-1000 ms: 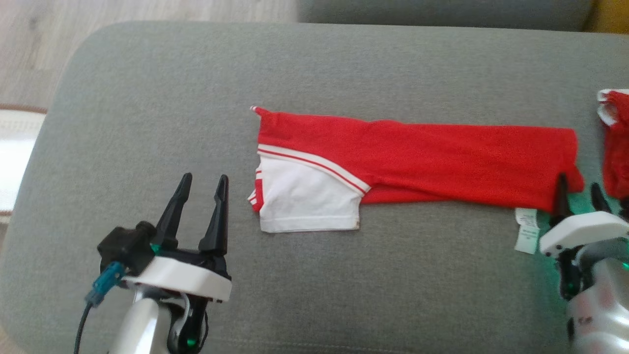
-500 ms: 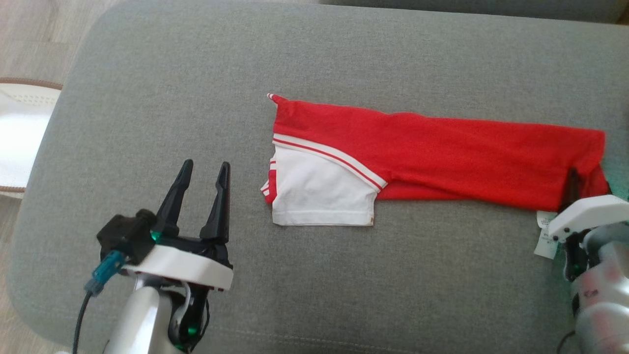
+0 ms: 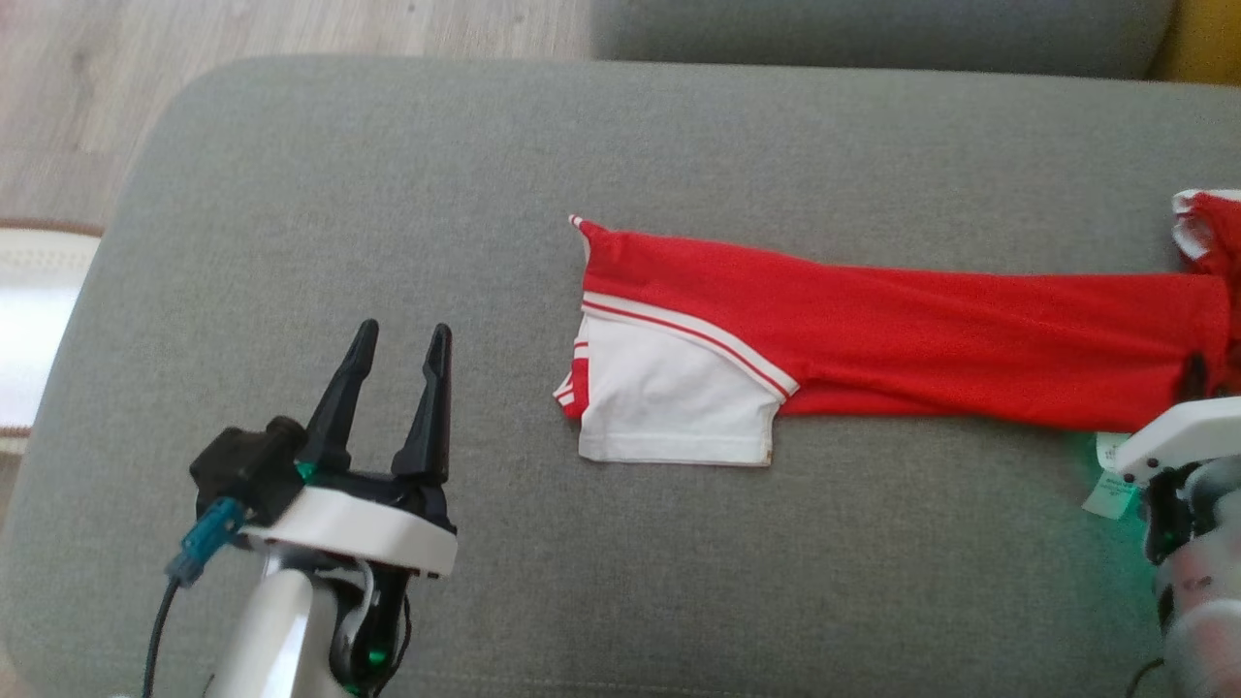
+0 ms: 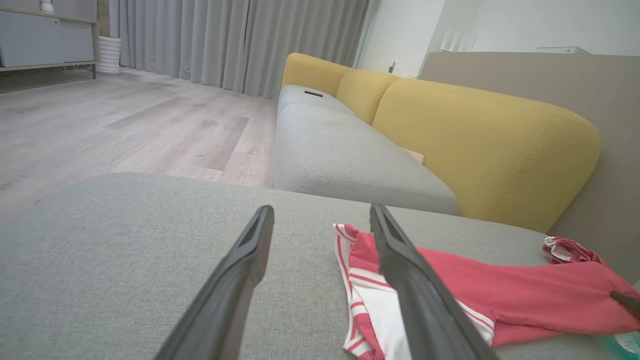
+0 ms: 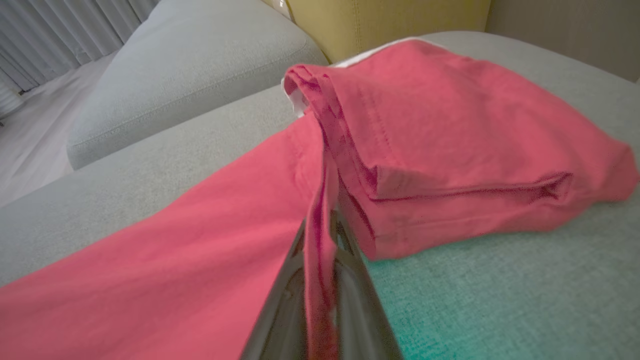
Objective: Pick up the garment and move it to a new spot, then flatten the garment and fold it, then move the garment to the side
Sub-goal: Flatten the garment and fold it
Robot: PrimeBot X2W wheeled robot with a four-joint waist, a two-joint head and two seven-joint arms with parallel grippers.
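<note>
1. Head view: the garment [image 3: 921, 330], red with a white sleeve [image 3: 669, 407], lies as a long folded strip on the grey cushion [image 3: 388, 194], running from centre to 3 o'clock.
2. At the strip's 3 o'clock end the right gripper [image 5: 320, 225] is pinched closed on a thin fold of red cloth.
3. At 8 o'clock the left gripper [image 3: 402, 330] gapes wide and empty, apart from the cloth.
4. The cloth is probably light, limp and clingy on upholstery. A one-point lift would bunch it, so pinch all layers at the 3 o'clock end.
</note>
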